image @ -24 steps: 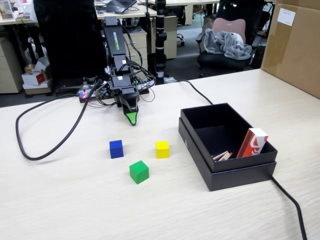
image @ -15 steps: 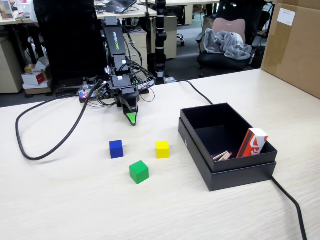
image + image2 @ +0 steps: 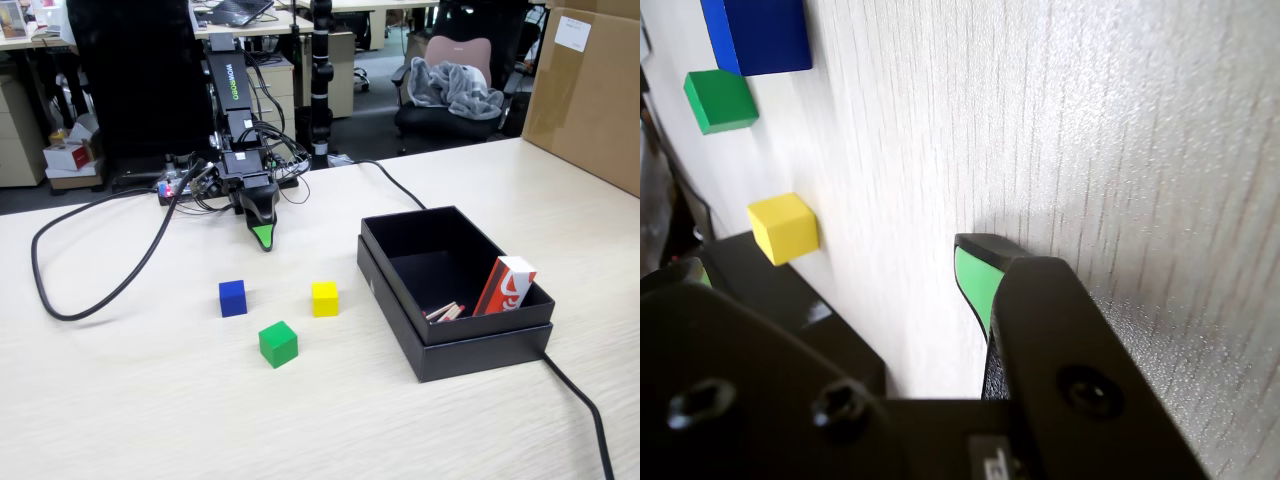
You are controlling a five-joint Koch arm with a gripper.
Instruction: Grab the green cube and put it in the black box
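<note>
The green cube (image 3: pixel 278 343) lies on the light wooden table, nearest the front, with a blue cube (image 3: pixel 232 297) to its back left and a yellow cube (image 3: pixel 324 298) to its back right. The wrist view shows the green cube (image 3: pixel 718 100) far off at the upper left. The black box (image 3: pixel 455 290) stands to the right of the cubes. My gripper (image 3: pixel 262 237) points down at the table well behind the cubes, touching none of them. In the wrist view the gripper (image 3: pixel 835 272) shows table, the yellow cube and part of the black box beyond its green-padded fingers (image 3: pixel 975 275) and holds nothing.
Inside the black box lean a red and white packet (image 3: pixel 504 285) and some small sticks (image 3: pixel 443 312). A black cable (image 3: pixel 90 260) loops over the table's left part; another runs from behind the box to the front right. A big brown carton (image 3: pixel 588 90) stands at the right.
</note>
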